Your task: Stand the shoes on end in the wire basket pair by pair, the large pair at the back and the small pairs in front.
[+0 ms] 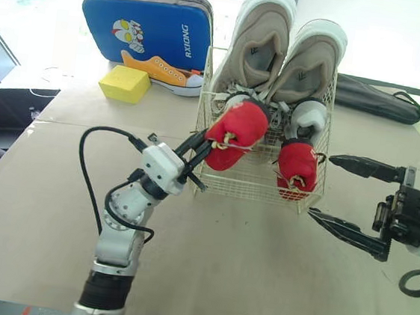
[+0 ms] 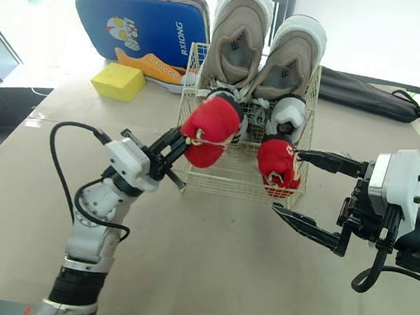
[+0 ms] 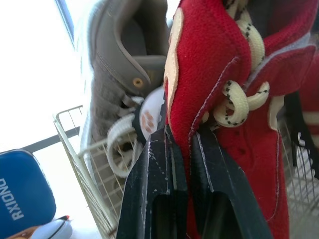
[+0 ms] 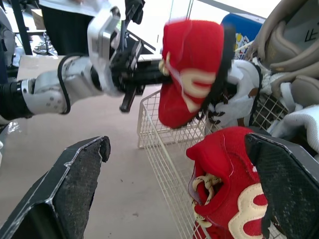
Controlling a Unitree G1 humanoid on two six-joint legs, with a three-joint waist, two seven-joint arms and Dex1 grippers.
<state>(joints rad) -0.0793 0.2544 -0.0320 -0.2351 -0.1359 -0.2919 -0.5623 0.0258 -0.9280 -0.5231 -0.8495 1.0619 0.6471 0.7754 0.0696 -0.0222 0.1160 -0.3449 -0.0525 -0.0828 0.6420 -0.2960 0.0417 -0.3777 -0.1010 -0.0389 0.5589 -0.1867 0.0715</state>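
A wire basket stands on the table with two large beige shoes on end at its back. Two small grey-white shoes stand in front of them. One small red shoe stands at the basket's front right. My left gripper is shut on the edge of the other red shoe, holding it over the basket's front left corner. The right gripper hangs open just right of the basket, with nothing between its fingers.
A blue case with a cartoon figure lies at the back left, a yellow sponge block in front of it. A dark bag lies behind the basket on the right. The brown table stretches toward me.
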